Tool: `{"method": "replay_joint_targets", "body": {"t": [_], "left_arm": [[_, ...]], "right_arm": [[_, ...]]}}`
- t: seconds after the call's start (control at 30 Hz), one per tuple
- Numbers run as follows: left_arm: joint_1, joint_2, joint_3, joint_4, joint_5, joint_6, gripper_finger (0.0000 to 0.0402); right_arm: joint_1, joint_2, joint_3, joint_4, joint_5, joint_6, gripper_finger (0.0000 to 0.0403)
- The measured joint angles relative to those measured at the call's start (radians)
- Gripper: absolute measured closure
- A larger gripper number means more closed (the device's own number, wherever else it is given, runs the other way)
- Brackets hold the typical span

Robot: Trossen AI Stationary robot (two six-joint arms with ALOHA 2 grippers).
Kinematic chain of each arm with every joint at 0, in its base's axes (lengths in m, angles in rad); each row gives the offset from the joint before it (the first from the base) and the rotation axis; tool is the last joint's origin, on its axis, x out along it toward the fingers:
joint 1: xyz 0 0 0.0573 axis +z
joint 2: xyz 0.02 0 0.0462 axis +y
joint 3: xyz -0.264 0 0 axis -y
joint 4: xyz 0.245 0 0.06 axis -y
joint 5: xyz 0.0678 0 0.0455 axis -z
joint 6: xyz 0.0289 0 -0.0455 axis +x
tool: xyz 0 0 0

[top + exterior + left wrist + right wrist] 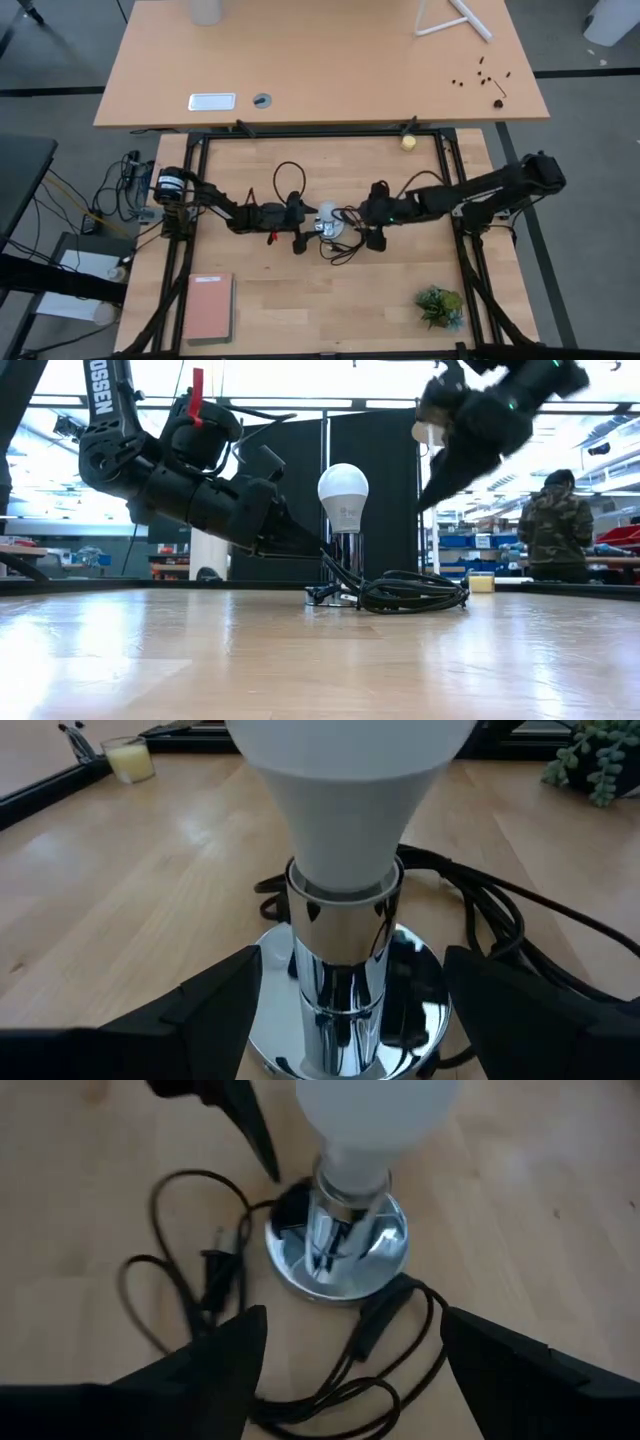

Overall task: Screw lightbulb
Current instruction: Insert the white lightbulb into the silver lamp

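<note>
The white frosted lightbulb (343,495) stands upright with its narrow base in a chrome socket (347,560). The socket's round base disc (340,1030) rests on the wooden table. My left gripper (350,1020) is open and low at the socket's left, one finger on each side of the chrome stem. My right gripper (355,1370) is open and empty. It hangs in the air above and to the right of the bulb (375,1110), tilted down toward it. In the high view the bulb (327,213) lies between the left gripper (303,232) and the right gripper (372,232). My left gripper comes level from the table's left, and its fingers (215,1005) stand close by the rim of the base disc (270,1055). I cannot tell whether they touch it.
The socket's black cord (410,595) lies coiled on the table to the right of the base. A small yellowish candle in a glass stands at the far edge. A pink book (210,308) and a small plant (440,305) sit near the front. A person (558,525) stands in the room behind.
</note>
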Motion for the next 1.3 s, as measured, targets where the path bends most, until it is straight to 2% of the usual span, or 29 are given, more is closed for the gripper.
{"method": "replay_joint_targets", "body": {"t": [0.13, 0.4, 0.77, 1.3], "left_arm": [[0.000, 0.000, 0.000, 0.020, 0.000, 0.002, 0.0085], [0.000, 0.016, 0.000, 0.056, 0.003, 0.027, 0.0085], [0.000, 0.205, 0.008, 0.369, 0.006, 0.055, 0.0107], [0.004, 0.240, 0.068, 0.342, 0.000, 0.164, 0.0153]], "right_arm": [[-0.027, 0.025, 0.151, -0.194, -0.068, -0.012, 0.0095], [-0.059, 0.081, 0.317, -0.411, -0.077, -0.027, 0.0095], [-0.068, 0.109, 0.441, -0.518, -0.107, -0.064, 0.0095], [-0.131, 0.121, 0.477, -0.538, -0.166, -0.082, 0.0095]]}}
